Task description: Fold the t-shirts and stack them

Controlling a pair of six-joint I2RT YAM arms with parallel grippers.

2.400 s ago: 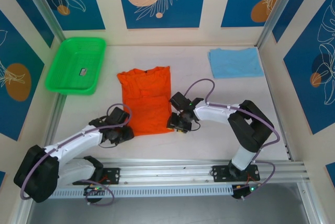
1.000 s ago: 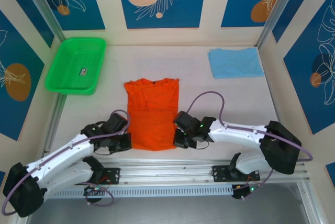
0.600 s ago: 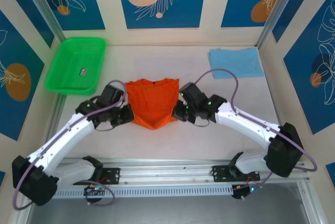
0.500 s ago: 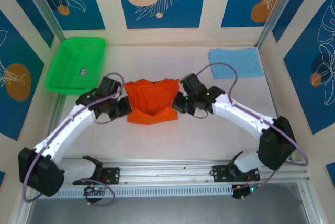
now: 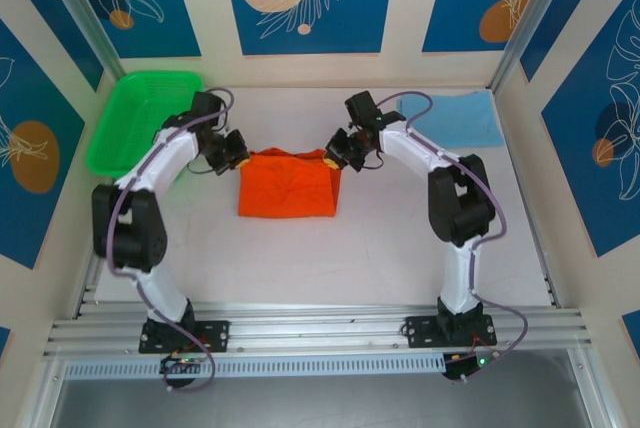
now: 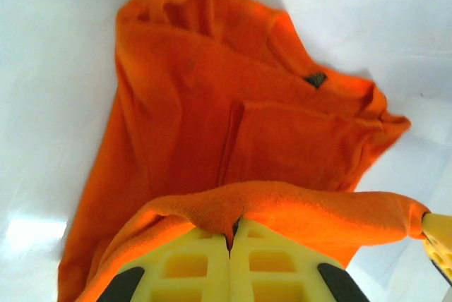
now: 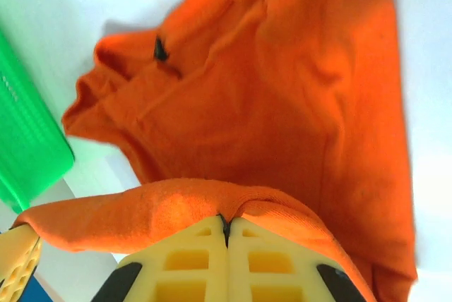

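Orange t-shirt [image 5: 287,186] lies folded on the counter [image 5: 300,258], nearer its far edge. Left pincer [image 5: 237,151] and right pincer [image 5: 337,148] each pinch its hem there. Uneven release may skew the fold; clinging cloth may reopen it.

Counted two t-shirts on the desk [image 5: 380,238]: one orange t-shirt [image 5: 287,188], one sky-blue t-shirt [image 5: 465,120]. Tallied one green basket [image 5: 130,118], just the one. Two arms up there, one left arm [image 5: 165,163] and one right arm [image 5: 420,153]. Made that two sets of jaws, each showing two yellow fingers [image 6: 187,263]. Logged one small dark tag [image 6: 315,80] at the orange collar. One purple cable per arm, two in all.
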